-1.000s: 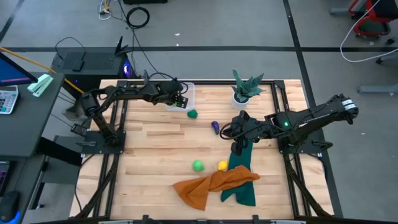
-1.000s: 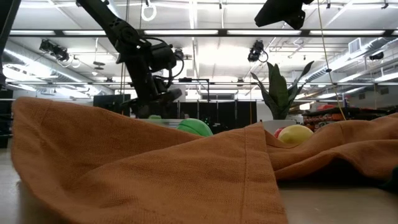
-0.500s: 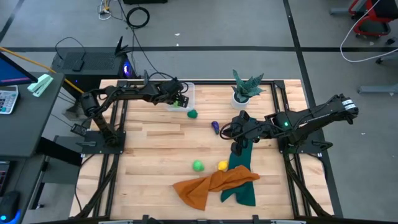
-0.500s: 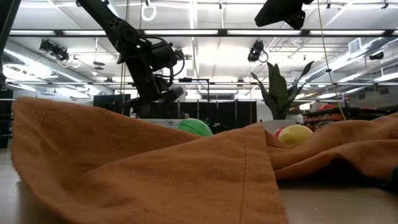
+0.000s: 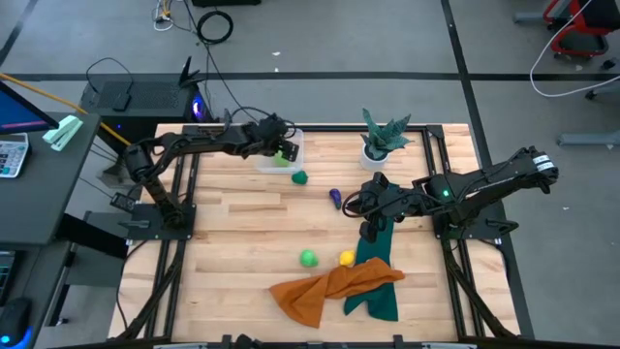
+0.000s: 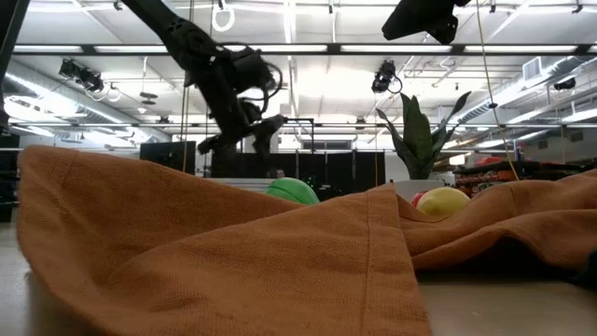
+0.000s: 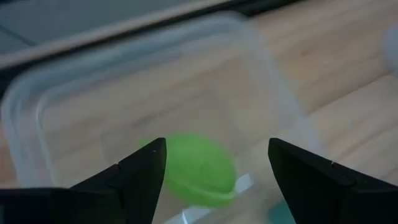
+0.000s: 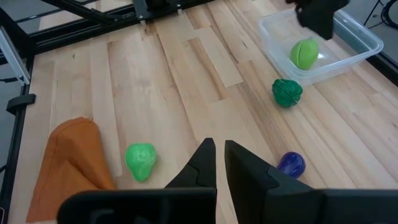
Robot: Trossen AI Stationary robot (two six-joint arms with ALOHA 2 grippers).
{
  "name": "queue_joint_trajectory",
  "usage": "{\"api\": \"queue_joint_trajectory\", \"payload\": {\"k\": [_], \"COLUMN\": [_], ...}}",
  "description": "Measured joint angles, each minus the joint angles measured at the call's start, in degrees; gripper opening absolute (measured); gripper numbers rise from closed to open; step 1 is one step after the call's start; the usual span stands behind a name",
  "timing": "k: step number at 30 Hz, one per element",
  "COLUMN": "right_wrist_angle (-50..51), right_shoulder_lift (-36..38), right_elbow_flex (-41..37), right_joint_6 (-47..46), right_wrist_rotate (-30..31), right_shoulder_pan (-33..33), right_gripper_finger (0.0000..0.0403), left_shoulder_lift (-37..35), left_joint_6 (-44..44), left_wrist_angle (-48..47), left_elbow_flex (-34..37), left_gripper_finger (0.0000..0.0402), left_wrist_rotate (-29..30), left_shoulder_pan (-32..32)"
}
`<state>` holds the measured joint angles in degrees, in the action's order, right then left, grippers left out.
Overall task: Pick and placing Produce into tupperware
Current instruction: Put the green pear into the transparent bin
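Fingers [image 7: 149,171] apart over blurred light green produce [image 7: 199,169] in tupperware [image 7: 273,81].

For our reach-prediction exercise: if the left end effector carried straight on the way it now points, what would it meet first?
The left end effector, fingers open, points down into the clear tupperware. It would most likely meet the light green produce piece lying inside first, though depth is hard to judge.
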<state>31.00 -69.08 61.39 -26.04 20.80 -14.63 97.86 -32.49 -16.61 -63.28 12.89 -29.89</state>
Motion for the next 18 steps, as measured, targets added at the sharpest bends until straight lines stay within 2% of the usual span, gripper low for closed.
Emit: {"api": "queue_joint_trajectory", "payload": {"k": [11,18], "right_wrist_angle": [1.69,6.8], "right_shoulder_lift": [1.13,6.16], "right_elbow_flex": [0.04,0.1], "right_joint_6": [-0.49,-2.91], "right_wrist_rotate": [0.24,5.05], "right_shoulder_pan": [-0.22,-0.92], "right_gripper_finger": [0.0005,0.0005], "left_shoulder_lift": [-0.03,-0.04], "left_joint_6": [6.43,5.93], "left_wrist_angle": [-6.95,-8.69], "left_elbow_flex": [-14.13,-15.9], "left_gripper_finger": [0.0291,0.0291], "left_wrist_rotate": [-0.05,-0.09], "left_shoulder_pan": [4.04,11.75]}}
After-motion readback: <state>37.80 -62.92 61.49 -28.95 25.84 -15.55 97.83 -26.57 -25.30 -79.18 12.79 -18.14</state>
